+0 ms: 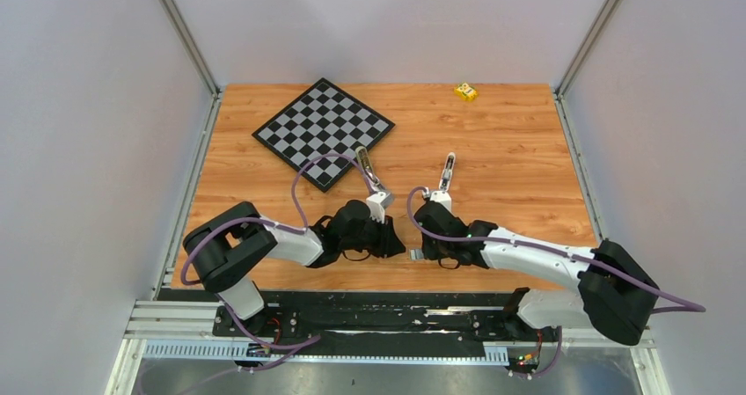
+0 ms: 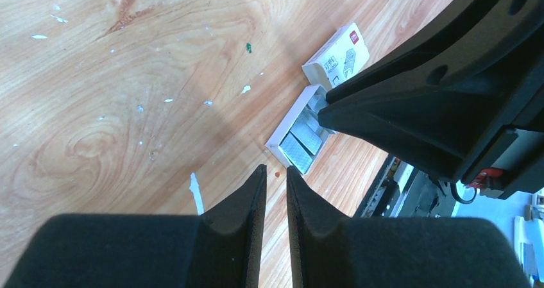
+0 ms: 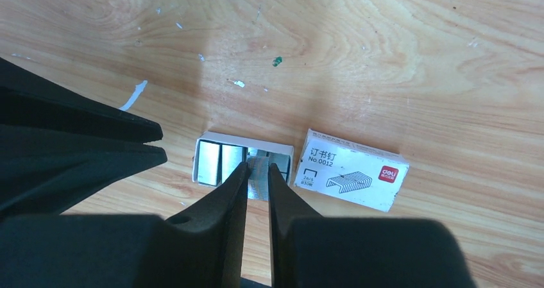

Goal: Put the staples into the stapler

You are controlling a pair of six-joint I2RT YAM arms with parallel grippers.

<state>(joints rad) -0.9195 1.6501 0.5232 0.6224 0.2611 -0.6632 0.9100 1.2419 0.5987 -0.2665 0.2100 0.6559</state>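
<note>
Several strips of staples [image 3: 208,161] lie in a small open white tray [image 3: 247,138] on the wooden table. My right gripper [image 3: 258,167] reaches down over the tray and is shut on one strip of staples [image 3: 258,179], which sits between its tips. My left gripper [image 2: 276,170] hangs just left of the tray [image 2: 280,136]; its jaws stand a narrow slit apart with nothing between them. In the top view both grippers, left [image 1: 391,244] and right [image 1: 422,247], meet near the front edge. The olive stapler [image 1: 363,160] lies farther back, beside the chessboard.
A white labelled staple box [image 3: 351,169] lies right of the tray, also seen in the left wrist view [image 2: 337,56]. A chessboard [image 1: 323,132] is at the back left, a yellow block [image 1: 465,91] at the back. A slim dark-and-silver object [image 1: 449,170] lies behind the right wrist.
</note>
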